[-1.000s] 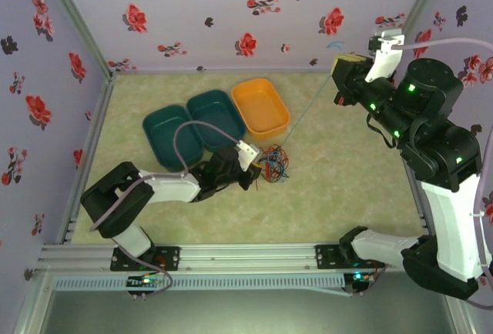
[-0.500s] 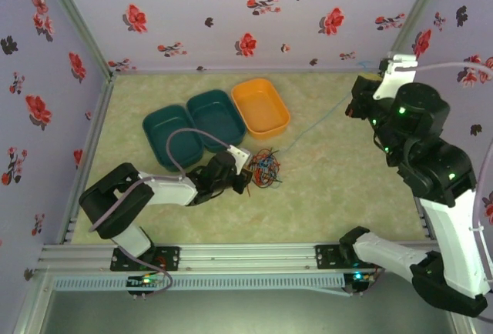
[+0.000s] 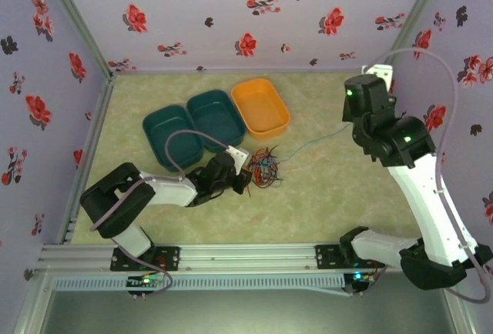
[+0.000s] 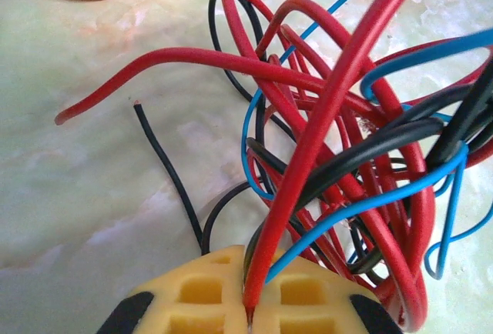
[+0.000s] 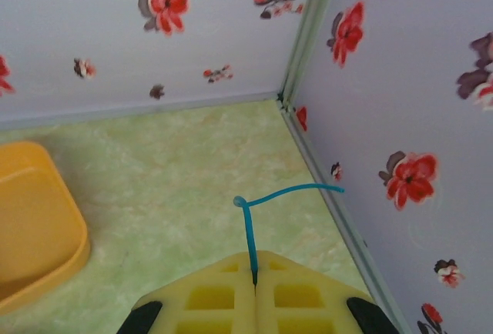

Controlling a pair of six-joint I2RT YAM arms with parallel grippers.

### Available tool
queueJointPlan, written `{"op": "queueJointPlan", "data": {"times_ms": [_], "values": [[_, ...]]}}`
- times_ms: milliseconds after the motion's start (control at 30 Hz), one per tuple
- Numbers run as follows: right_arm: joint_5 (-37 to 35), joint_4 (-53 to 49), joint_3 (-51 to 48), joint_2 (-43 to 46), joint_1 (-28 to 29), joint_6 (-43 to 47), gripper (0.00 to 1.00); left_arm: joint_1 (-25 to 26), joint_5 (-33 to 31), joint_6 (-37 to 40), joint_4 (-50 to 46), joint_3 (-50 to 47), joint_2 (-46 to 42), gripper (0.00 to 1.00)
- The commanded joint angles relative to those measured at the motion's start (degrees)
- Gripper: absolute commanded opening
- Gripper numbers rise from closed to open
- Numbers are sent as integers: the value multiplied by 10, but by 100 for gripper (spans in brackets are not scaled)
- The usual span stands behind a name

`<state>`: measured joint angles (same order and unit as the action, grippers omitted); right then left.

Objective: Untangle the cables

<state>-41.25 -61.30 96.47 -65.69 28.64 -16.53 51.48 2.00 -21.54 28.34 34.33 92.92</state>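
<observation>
Looked down on a pale green, marble-patterned tabletop, boxed in at the back and on both sides by lilac wall panels printed with red and black flowers. Met a silver aluminium rail along the near edge.

Found two dark teal plastic trays side by side toward the back left, with an orange plastic tray just beside them on the right. Found the tangle of thin red, black and blue cables on the bare surface in front of the trays, near the orange one yet apart from it.

Saw the left gripper low at the tangle's left edge, yellow pads pressed together on a red strand rising into the knot. Saw the right gripper near the right wall, pads closed on a single blue-teal strand trailing across the tabletop back to the tangle, free end curled toward the room's far right corner.

Noted a glossy sheen on the marbling up close.
</observation>
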Motion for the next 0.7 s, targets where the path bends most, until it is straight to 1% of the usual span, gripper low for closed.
{"op": "queueJointPlan", "data": {"times_ms": [0, 133, 300, 667], "values": [[-14, -20, 73, 25, -9, 11, 0, -3, -26, -15, -14, 4, 5, 0], [17, -21, 142, 31, -9, 32, 0, -3, -40, -22, -23, 4, 7, 0], [55, 17, 182, 37, -10, 56, 0, -3, -40, -24, -26, 6, 14, 0], [104, 86, 283, 4, -9, 103, 0, -3, -41, -19, -32, 0, 18, 0]]}}
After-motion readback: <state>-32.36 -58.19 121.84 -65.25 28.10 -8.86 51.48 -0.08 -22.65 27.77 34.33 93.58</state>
